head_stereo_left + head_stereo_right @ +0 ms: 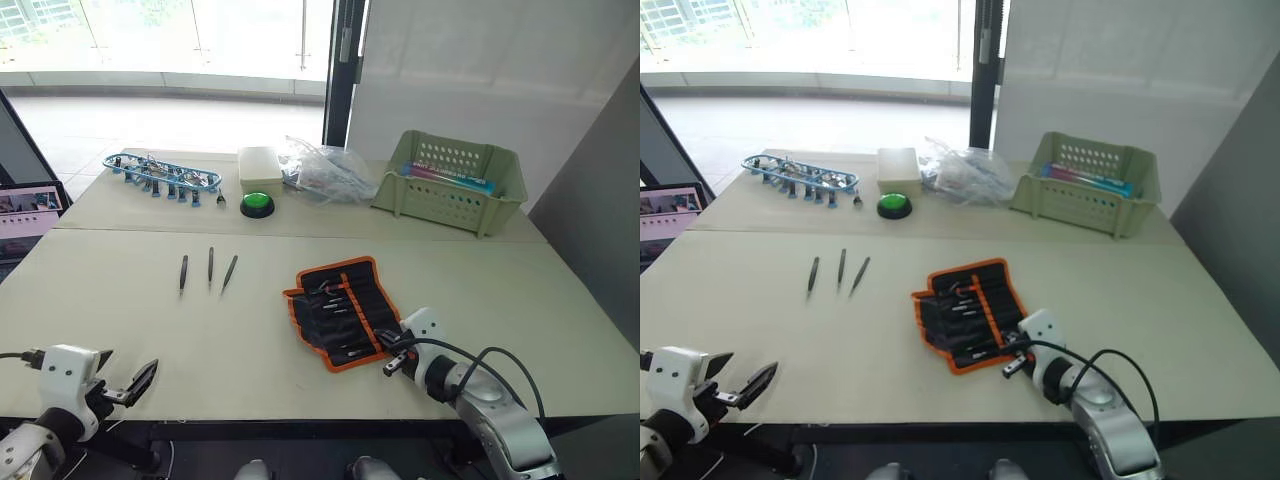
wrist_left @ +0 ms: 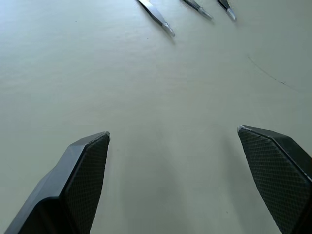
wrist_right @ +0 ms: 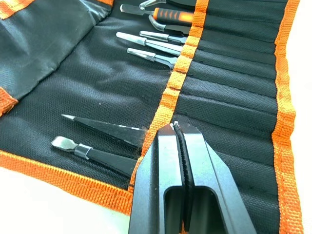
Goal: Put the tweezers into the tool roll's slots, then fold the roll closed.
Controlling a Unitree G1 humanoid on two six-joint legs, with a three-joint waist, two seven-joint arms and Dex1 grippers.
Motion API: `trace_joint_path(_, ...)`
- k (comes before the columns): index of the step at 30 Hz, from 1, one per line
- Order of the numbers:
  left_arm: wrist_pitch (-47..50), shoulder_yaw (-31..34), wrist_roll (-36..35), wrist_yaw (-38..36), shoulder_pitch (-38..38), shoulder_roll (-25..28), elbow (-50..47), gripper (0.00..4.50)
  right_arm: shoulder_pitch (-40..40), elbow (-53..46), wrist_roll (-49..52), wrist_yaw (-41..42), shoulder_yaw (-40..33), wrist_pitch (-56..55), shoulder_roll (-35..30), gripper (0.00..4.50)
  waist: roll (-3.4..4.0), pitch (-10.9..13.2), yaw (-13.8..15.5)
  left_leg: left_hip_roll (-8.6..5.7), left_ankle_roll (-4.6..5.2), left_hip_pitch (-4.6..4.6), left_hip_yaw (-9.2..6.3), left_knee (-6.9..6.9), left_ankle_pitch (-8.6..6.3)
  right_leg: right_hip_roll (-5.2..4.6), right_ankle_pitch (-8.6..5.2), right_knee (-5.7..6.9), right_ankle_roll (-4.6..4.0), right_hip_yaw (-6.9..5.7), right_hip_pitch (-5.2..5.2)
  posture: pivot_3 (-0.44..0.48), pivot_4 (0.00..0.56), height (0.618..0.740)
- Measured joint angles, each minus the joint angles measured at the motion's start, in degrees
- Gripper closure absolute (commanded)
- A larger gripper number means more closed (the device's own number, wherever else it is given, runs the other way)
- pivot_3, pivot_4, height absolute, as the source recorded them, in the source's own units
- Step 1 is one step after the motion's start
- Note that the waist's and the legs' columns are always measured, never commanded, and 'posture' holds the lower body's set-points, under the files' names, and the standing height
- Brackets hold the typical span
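Resting closed and empty on the open tool roll (image 1: 342, 311), the right gripper (image 3: 176, 127) should stay there and leave the three loose tweezers (image 1: 209, 268) to the open left gripper (image 1: 140, 381).

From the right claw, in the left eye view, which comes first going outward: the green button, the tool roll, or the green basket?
1. tool roll: right beside the right claw, which is shut at its orange edge.
2. green button: farther back, toward the left.
3. green basket: at the table's far edge, about as far as the button; too close to call.
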Motion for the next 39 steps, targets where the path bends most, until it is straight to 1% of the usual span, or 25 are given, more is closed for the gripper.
trace_joint_path(2, -0.1, 1.2, -1.9, 1.1, 2.4, -1.6, -2.1, 0.05, -0.2, 0.3, 0.0, 0.3, 0.0, -0.1, 0.0, 4.50, 0.00, 0.0, 0.1, 0.01, -0.02, 0.00, 0.01, 0.00, -0.01, -0.01, 0.00, -0.06, 0.00, 0.03, 0.00, 0.000, 0.150, 0.738)
trace_joint_path(5, 0.1, 1.6, -3.7, 2.8, 4.2, -2.1, -4.0, 0.05, -0.5, 0.6, 0.0, 0.8, -0.1, -0.1, 0.0, 4.50, 0.00, 0.0, 0.0, 0.01, -0.03, 0.01, 0.00, 0.00, -0.02, 0.01, 0.00, -0.08, -0.01, 0.03, -0.01, 0.000, 0.150, 0.738)
trace_joint_path(8, 0.1, 1.0, -4.5, 4.2, 4.2, -1.9, -5.1, 0.05, -0.7, 0.7, 0.0, 1.0, 0.0, -0.1, 0.0, 4.50, 0.00, 0.0, -0.1, 0.00, -0.03, 0.01, 0.01, 0.00, -0.02, 0.03, 0.00, -0.07, -0.01, 0.04, -0.02, 0.000, 0.150, 0.738)
trace_joint_path(11, 1.0, -0.9, -4.6, 6.0, 2.2, -0.8, -5.0, 0.05, -1.0, 0.7, 0.0, 1.3, 0.0, -0.1, 0.0, 4.50, 0.00, 0.0, -0.1, -0.08, -0.03, 0.01, 0.02, 0.00, -0.02, 0.08, 0.00, -0.07, -0.01, 0.03, -0.02, 0.000, 0.150, 0.738)
trace_joint_path(13, 2.6, -2.5, -4.4, 7.7, -0.5, 0.3, -4.3, 0.05, -1.2, 0.8, 0.0, 1.4, -0.1, -0.1, 0.1, 4.50, 0.00, 0.0, 0.0, -0.10, -0.03, 0.01, 0.02, 0.00, -0.02, 0.10, 0.00, -0.05, -0.01, 0.01, -0.03, 0.000, 0.150, 0.738)
trace_joint_path(15, 4.2, -5.2, -3.2, 10.6, -5.6, 1.3, -1.9, 0.05, -1.3, 0.8, 0.0, 1.2, -0.2, -0.1, 0.2, 4.50, 0.01, 0.0, 0.1, -0.13, -0.02, 0.02, 0.01, 0.00, -0.01, 0.11, 0.01, -0.02, -0.01, 0.00, -0.01, 0.000, 0.150, 0.738)
trace_joint_path(16, 5.2, -6.3, -2.7, 12.6, -9.1, 1.4, 0.2, 0.05, -1.4, 0.9, 0.0, 1.0, -0.2, -0.1, 0.3, 4.50, 0.01, 0.0, 0.2, -0.14, -0.02, 0.03, 0.01, 0.00, -0.01, 0.13, 0.02, -0.01, -0.02, 0.00, 0.00, 0.000, 0.150, 0.738)
trace_joint_path(20, 6.1, -10.1, -0.3, 17.2, -17.2, 1.7, 7.1, 0.05, -1.6, 0.7, 0.0, 0.7, -0.1, -0.1, 0.7, 4.50, -0.11, -0.1, -0.1, -0.20, 0.05, -0.01, 0.02, 0.01, 0.03, 0.17, 0.08, 0.15, 0.00, 0.03, 0.13, 0.000, 0.150, 0.738)
trace_joint_path(23, 6.1, -13.3, 1.6, 19.4, -22.9, 1.7, 13.3, 0.05, -1.7, 0.5, 0.0, 0.4, -0.1, 0.1, 0.9, 4.50, -0.25, -0.1, 0.0, -0.19, 0.48, -0.01, 0.01, 0.01, 0.29, 0.26, 0.09, 0.22, 0.01, 0.03, 0.11, 0.000, 0.150, 0.738)
trace_joint_path(26, 5.0, -16.5, 4.1, 21.4, -29.5, 2.0, 19.4, 0.05, -1.9, 0.6, 0.0, -0.2, -0.1, 0.3, 1.0, 4.50, -0.21, -0.2, 0.3, -0.21, 0.48, -0.01, 0.01, 0.01, 0.29, 0.24, 0.11, 0.24, 0.02, 0.03, 0.12, 0.000, 0.150, 0.738)
trace_joint_path(30, 3.0, -19.4, 7.3, 23.3, -35.8, 2.1, 26.8, 0.05, -2.2, 0.6, 0.0, -0.6, -0.1, 0.7, 1.2, 4.50, 0.04, -0.2, 0.6, -0.23, 0.47, 0.00, 0.01, 0.00, 0.29, 0.23, 0.13, 0.26, 0.06, 0.02, 0.14, 0.000, 0.150, 0.738)
trace_joint_path(37, 2.3, -22.0, 9.1, 24.3, -42.0, 2.0, 34.2, 0.05, -2.1, 0.6, -0.1, -1.2, -0.3, 1.2, 1.3, 4.50, 0.37, -0.4, 0.9, -0.27, 0.46, 0.02, 0.01, 0.00, 0.28, 0.22, 0.20, 0.28, 0.09, 0.02, 0.20, 0.000, 0.150, 0.738)
trace_joint_path(38, 2.2, -22.5, 9.3, 24.3, -42.6, 1.9, 34.9, 0.59, -2.1, 0.5, -0.1, -1.3, -0.4, 1.2, 1.3, 4.50, 0.42, -0.4, 1.0, -0.28, 0.46, 0.02, 0.01, 0.00, 0.28, 0.21, 0.20, 0.28, 0.10, 0.02, 0.22, 0.000, 0.150, 0.738)
trace_joint_path(39, 2.1, -23.0, 9.6, 24.1, -43.2, 1.7, 35.5, 0.87, -2.1, 0.5, -0.1, -1.5, -0.4, 1.3, 1.3, 4.50, 0.47, -0.4, 1.1, -0.29, 0.46, 0.04, 0.01, 0.00, 0.28, 0.21, 0.21, 0.27, 0.11, 0.02, 0.23, 0.000, 0.150, 0.738)
